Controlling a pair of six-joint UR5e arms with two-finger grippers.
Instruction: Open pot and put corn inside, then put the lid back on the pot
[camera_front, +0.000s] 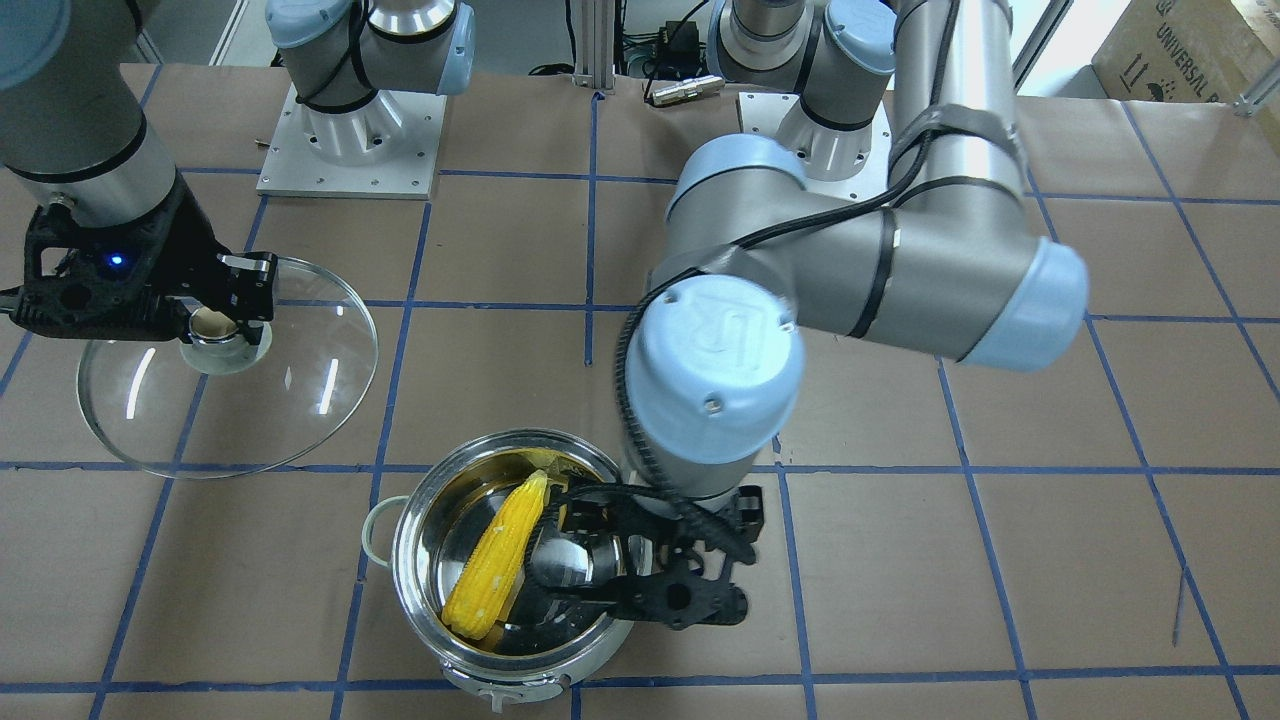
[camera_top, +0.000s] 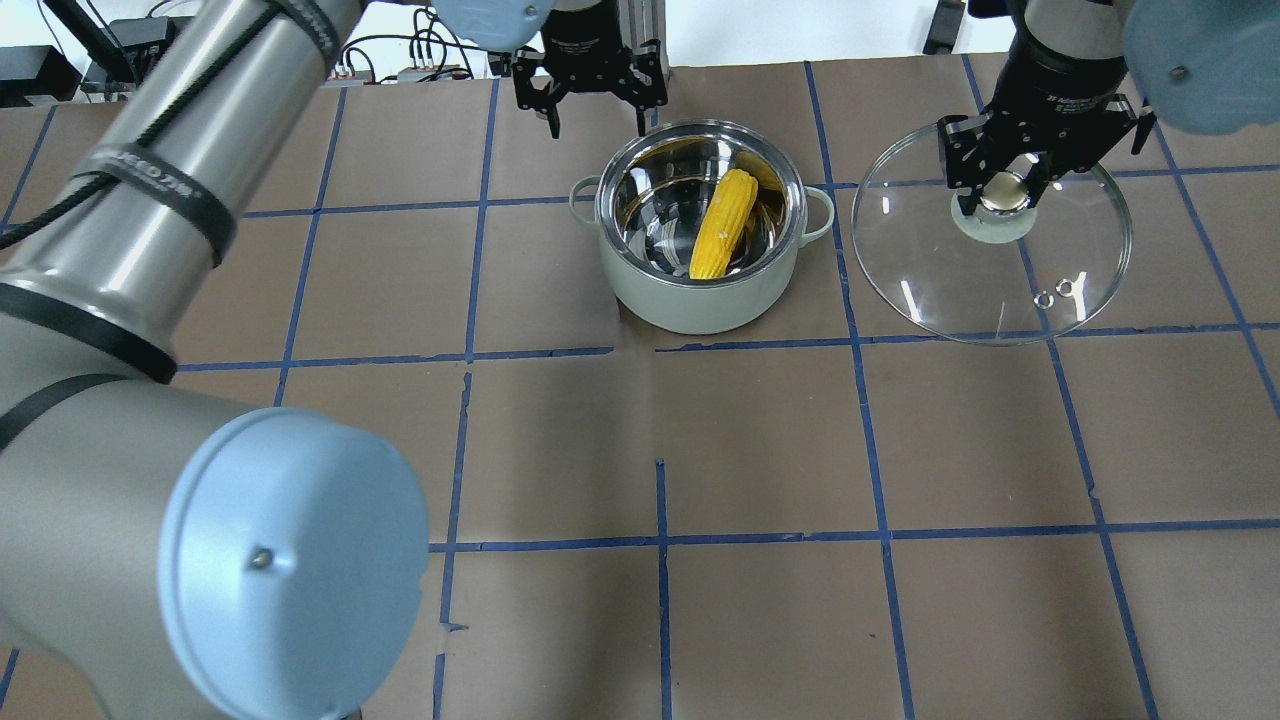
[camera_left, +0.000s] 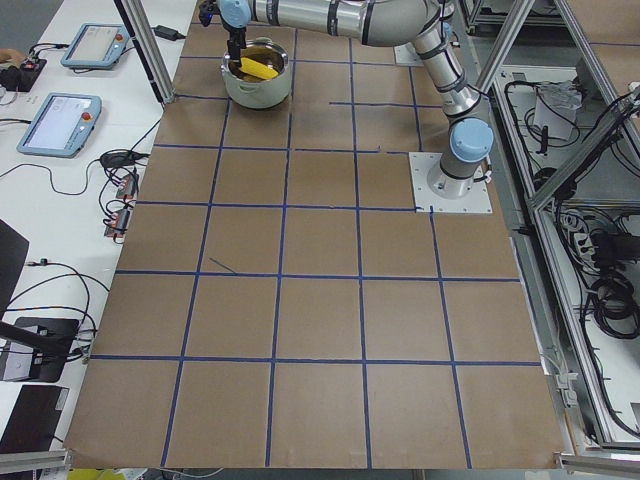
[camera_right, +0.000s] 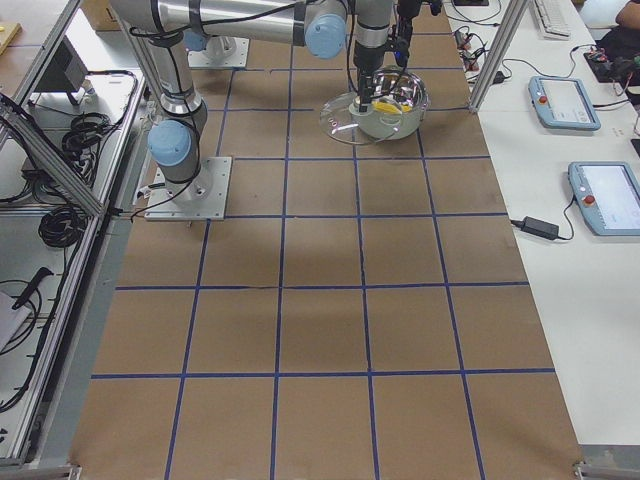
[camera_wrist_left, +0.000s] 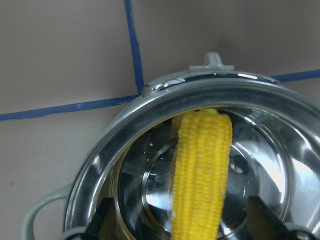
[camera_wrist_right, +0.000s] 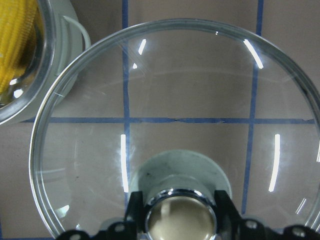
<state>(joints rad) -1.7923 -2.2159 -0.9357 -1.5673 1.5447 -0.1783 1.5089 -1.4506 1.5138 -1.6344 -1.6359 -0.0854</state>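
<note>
Now, corn (camera_top: 724, 224) lies slantwise inside pot (camera_top: 700, 300), one end leaning on wall. You see left fingers (camera_wrist_left: 262, 217) spread wide either side of cob, not pinching it. Glass lid (camera_top: 1050, 260) off pot (beside it, robot's right), over counter (camera_top: 760, 440); right fingers (camera_wrist_right: 223, 209) clamped on knob (camera_top: 1004, 195).

Brown paper-covered table (camera_top: 760, 440), marked into squares by blue tape lines (camera_top: 770, 538). On the white side bench (camera_right: 600, 330), two teach pendants (camera_right: 565, 102) lying apart, a black power adapter (camera_right: 537, 226) just off the table's edge. A cardboard box (camera_front: 1190, 50) beyond one far corner.
</note>
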